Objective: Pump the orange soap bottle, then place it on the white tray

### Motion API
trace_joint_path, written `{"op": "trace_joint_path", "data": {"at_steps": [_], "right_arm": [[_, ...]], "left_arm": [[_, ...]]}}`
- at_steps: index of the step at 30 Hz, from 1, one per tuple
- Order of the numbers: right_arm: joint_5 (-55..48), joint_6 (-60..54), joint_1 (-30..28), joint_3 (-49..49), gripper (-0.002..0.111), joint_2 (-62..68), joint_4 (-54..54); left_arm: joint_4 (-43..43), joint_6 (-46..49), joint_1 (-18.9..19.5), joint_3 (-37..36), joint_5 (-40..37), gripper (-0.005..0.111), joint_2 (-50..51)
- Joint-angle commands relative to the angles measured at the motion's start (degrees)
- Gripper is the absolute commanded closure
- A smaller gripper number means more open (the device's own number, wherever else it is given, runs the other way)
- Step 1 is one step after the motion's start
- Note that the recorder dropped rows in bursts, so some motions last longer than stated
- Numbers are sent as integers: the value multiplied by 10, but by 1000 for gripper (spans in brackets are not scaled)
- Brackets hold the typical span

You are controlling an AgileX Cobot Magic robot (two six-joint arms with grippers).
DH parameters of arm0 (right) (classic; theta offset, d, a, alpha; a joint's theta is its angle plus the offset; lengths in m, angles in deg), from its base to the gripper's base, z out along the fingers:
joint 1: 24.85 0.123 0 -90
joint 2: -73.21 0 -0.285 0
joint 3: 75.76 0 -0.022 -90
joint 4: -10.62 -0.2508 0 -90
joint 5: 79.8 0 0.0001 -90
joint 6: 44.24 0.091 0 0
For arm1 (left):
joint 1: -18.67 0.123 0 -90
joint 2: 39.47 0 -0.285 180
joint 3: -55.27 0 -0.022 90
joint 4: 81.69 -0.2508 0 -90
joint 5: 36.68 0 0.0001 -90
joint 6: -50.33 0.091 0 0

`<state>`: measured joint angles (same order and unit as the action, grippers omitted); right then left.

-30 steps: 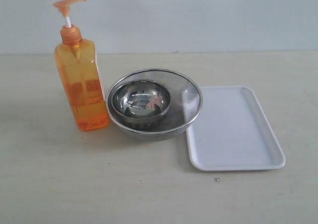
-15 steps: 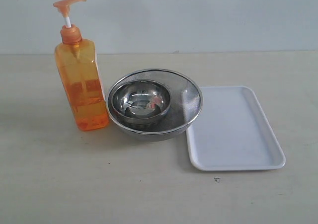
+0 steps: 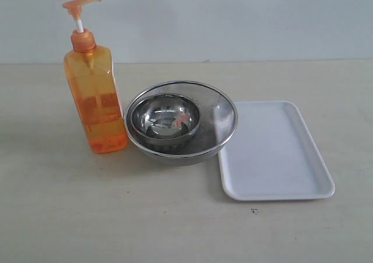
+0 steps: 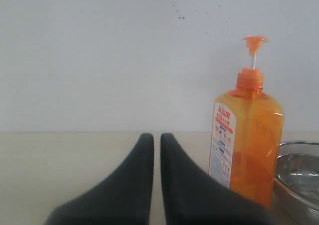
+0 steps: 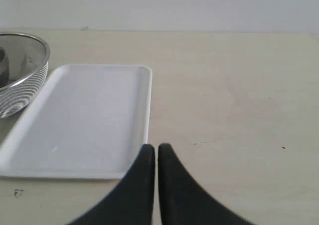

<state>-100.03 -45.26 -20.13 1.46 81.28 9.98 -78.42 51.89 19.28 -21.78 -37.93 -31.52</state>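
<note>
The orange soap bottle (image 3: 96,97) stands upright at the left of the table, its pump head raised on a white stem. The left wrist view shows the bottle (image 4: 247,140) with its white-red label turned toward my left gripper (image 4: 156,136), which is shut, holds nothing and sits apart from the bottle. The white tray (image 3: 271,151) lies flat at the right, with nothing on it. In the right wrist view my right gripper (image 5: 156,147) is shut and hovers near the corner of the tray (image 5: 79,117). Neither gripper appears in the exterior view.
Nested steel bowls (image 3: 180,122), a small one inside a mesh one, sit between bottle and tray, touching the tray's edge. The bowl rim shows beside the bottle (image 4: 299,177) and by the tray (image 5: 20,70). A pale wall backs the beige table (image 3: 175,228).
</note>
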Motion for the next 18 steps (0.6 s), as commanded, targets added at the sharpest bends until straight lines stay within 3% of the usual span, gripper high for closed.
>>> {"op": "trace_joint_path", "data": {"at_steps": [1, 11, 18], "right_arm": [[2, -1, -2, 0, 108, -3, -1], [2, -1, -2, 0, 108, -3, -1], [2, -1, -2, 0, 108, -3, -1]], "left_arm": [[-1, -8, 3, -2, 8, 102, -2], [8, -8, 3, 59, 6, 102, -2], [8, -8, 3, 138, -68, 102, 24]]}}
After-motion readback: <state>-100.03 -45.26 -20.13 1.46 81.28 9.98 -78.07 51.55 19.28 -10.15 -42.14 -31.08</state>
